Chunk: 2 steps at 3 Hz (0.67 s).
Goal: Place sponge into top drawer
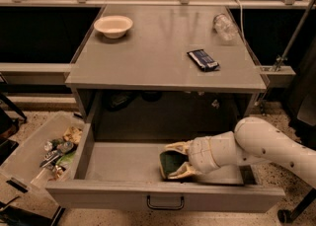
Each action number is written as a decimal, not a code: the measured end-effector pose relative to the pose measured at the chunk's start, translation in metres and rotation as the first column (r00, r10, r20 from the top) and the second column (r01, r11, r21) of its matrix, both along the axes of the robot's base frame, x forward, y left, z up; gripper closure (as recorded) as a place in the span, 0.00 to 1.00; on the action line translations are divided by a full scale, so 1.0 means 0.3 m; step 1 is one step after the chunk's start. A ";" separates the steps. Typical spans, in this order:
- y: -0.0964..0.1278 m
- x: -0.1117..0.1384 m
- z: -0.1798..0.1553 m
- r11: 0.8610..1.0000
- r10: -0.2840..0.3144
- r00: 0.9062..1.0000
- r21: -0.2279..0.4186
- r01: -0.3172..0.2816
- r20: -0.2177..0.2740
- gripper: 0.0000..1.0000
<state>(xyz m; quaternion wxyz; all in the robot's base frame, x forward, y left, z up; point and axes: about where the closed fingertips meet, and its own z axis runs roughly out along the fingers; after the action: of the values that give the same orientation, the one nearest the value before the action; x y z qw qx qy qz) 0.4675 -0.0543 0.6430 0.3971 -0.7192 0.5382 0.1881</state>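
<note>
The top drawer is pulled open under the table, a dark bar handle centred on its front panel. My gripper reaches in from the right, low over the drawer's floor. Its two pale fingers stand on either side of the sponge, which shows its dark green top with a thin yellow edge. The sponge sits tilted between the fingers, at or just above the drawer bottom, right of the middle. The fingers are opening around it.
On the tabletop are a white bowl at the back left, a dark blue snack wrapper and a clear plastic bottle at the back right. A clear bin of clutter stands on the floor left of the drawer.
</note>
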 end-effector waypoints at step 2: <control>0.002 -0.001 -0.001 1.000 0.002 1.000 0.000 -0.002 -0.001 0.00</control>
<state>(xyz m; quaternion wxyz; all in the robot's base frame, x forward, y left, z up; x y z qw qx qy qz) 0.4672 -0.0536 0.6427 0.3969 -0.7195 0.5377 0.1887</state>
